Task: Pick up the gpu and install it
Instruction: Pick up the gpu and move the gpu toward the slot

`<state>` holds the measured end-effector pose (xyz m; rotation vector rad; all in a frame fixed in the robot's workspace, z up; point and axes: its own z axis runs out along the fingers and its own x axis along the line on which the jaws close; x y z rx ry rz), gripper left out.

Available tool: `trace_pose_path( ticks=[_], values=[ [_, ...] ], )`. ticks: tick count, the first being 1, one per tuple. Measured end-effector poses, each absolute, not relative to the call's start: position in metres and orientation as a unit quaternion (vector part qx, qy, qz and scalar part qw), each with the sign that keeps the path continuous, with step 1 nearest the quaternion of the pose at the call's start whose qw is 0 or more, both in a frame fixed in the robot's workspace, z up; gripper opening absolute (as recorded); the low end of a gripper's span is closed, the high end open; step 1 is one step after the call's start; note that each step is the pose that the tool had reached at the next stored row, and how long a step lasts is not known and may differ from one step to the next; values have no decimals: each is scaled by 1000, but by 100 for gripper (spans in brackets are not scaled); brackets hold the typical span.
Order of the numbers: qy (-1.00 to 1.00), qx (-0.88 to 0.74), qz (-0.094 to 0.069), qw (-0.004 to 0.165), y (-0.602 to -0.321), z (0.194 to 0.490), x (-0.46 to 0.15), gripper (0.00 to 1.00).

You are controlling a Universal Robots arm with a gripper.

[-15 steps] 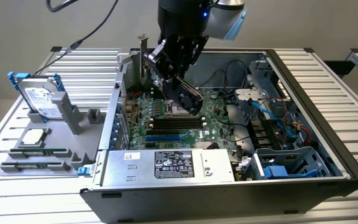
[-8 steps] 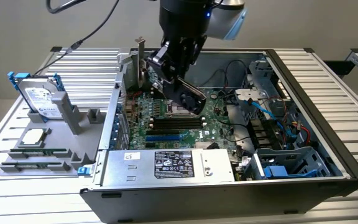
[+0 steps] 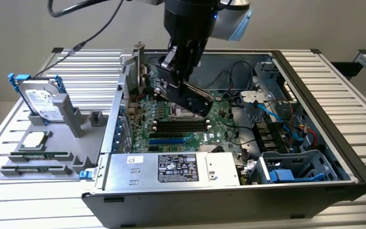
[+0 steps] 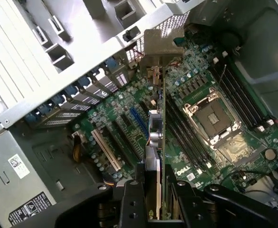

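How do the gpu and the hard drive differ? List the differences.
1. The gpu is clamped in the gripper; the hard drive stands free in a gray rack.
2. The gpu is inside the case, over the motherboard; the hard drive is outside it, on the exterior view's left.
3. The gpu ends in a silver bracket; the hard drive sits in a blue frame.
Both stand on edge.

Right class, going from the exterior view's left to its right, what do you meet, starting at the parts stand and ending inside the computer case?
Hard drive in its blue frame → gpu → CPU socket → grey drive cage.
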<state>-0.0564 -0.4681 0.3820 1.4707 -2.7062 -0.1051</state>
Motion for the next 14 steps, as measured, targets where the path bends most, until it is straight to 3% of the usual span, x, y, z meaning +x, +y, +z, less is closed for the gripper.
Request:
trace_pose_path(
  ticks=[14],
  values=[
    [-812, 583, -25, 25, -468, 380, -56, 27]
  ],
)
